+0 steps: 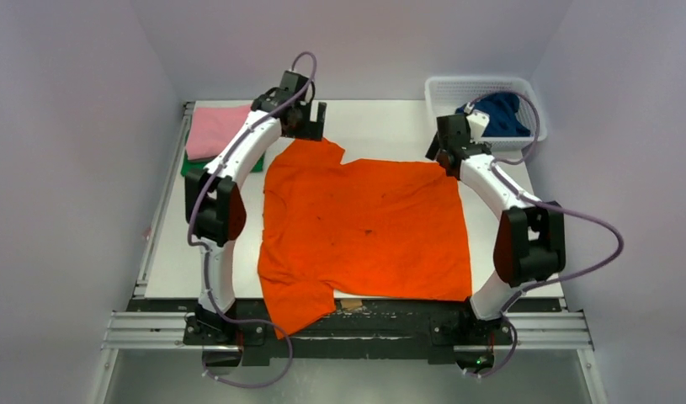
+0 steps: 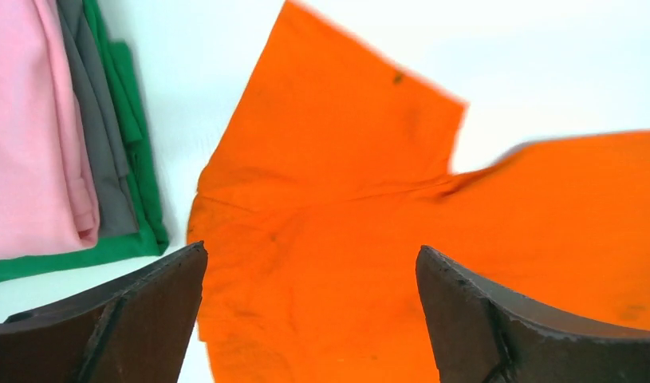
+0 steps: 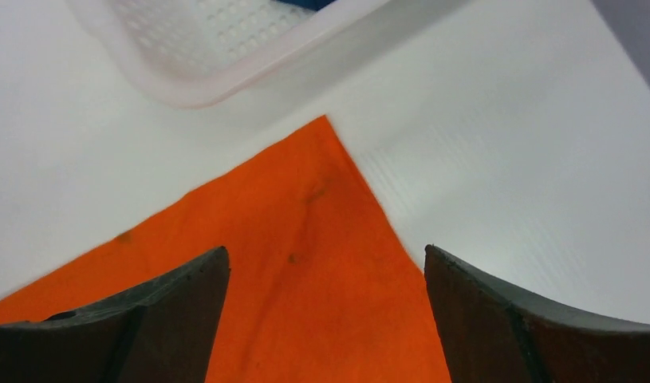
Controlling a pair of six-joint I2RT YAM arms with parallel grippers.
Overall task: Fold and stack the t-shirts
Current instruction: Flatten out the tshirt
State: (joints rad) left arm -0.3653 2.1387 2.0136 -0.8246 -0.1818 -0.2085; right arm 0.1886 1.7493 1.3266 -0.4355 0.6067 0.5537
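Observation:
A bright orange t-shirt (image 1: 364, 227) lies spread flat across the middle of the table, and its near left sleeve hangs over the front rail. My left gripper (image 1: 311, 122) (image 2: 312, 247) hovers open over the shirt's far left sleeve (image 2: 329, 183), with nothing between its fingers. My right gripper (image 1: 442, 160) (image 3: 325, 249) stands open above the shirt's far right corner (image 3: 313, 207), also holding nothing. Pink (image 2: 26, 144), dark grey (image 2: 98, 159) and green (image 2: 142, 183) shirts lie folded in a stack (image 1: 213, 130) at the far left. A dark blue shirt (image 1: 501, 114) sits bunched in the basket.
The white mesh basket (image 1: 444, 88) (image 3: 250, 76) stands at the table's far right corner, just beyond my right gripper. Bare white tabletop (image 1: 377, 126) shows between the two grippers. Grey walls close in on three sides.

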